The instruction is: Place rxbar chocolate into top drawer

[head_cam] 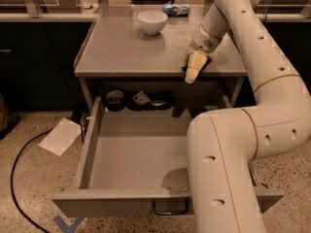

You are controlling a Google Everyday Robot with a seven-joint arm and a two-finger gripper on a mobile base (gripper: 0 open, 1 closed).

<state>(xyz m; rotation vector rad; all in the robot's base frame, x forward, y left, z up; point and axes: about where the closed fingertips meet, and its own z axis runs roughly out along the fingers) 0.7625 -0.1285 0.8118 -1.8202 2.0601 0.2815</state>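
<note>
My gripper (193,68) hangs low over the front right edge of the grey table (121,50), fingertips pointing down and toward the front. It is open over the rxbar chocolate (204,62), of which only dark slivers show on either side of the cream fingers. Below the table, the top drawer (136,154) is pulled wide open. Its flat grey bottom is bare in the middle and front, and its loop handle (170,210) shows on the front panel. My arm's lower link covers the drawer's right side.
A white bowl (152,22) stands at the table's back, with a bluish packet (176,8) behind it. A black tape roll (115,99) and a shiny packet (142,98) lie at the drawer's back. White paper (60,136) and a black cable (17,178) lie on the floor at left.
</note>
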